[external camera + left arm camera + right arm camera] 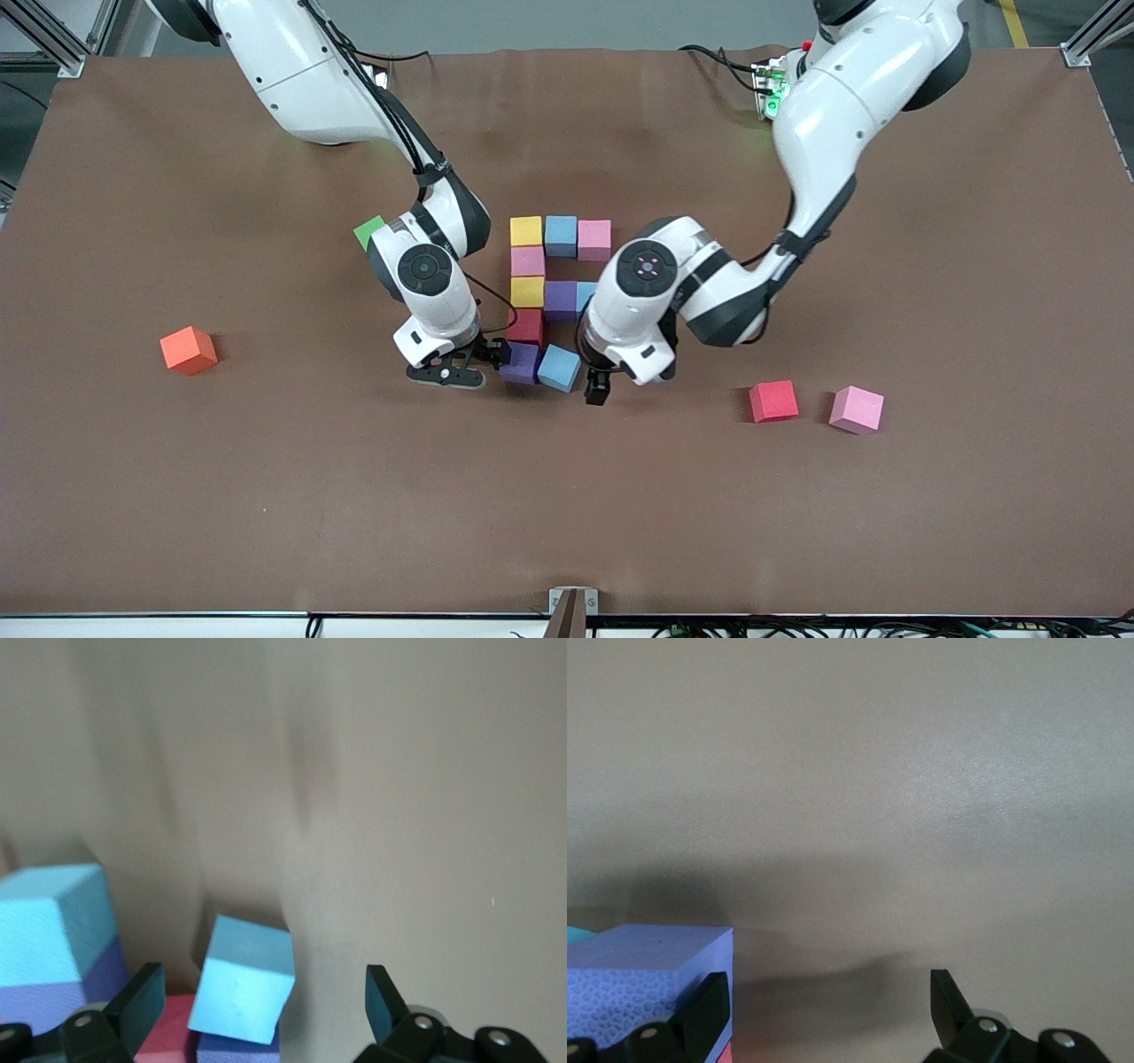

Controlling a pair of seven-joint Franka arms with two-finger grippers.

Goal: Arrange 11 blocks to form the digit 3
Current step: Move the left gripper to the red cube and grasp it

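Left gripper [592, 377]: jaws released, tilted light blue foam cube [559, 367] just beside them
Right gripper [474, 365]: jaws released, purple foam cube [521, 362] beside

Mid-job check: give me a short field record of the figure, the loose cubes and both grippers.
figure: digit 3 partly built; top bar yellow, blue, pink; bottom bar holds only two cubes
newest cube: light blue cube sits skewed beside the purple cube
loose task cubes: red cube and pink cube, toward the left arm's end
other cubes: orange cube, green cube
left gripper: open, empty, beside the light blue cube
right gripper: open, empty, at the purple cube
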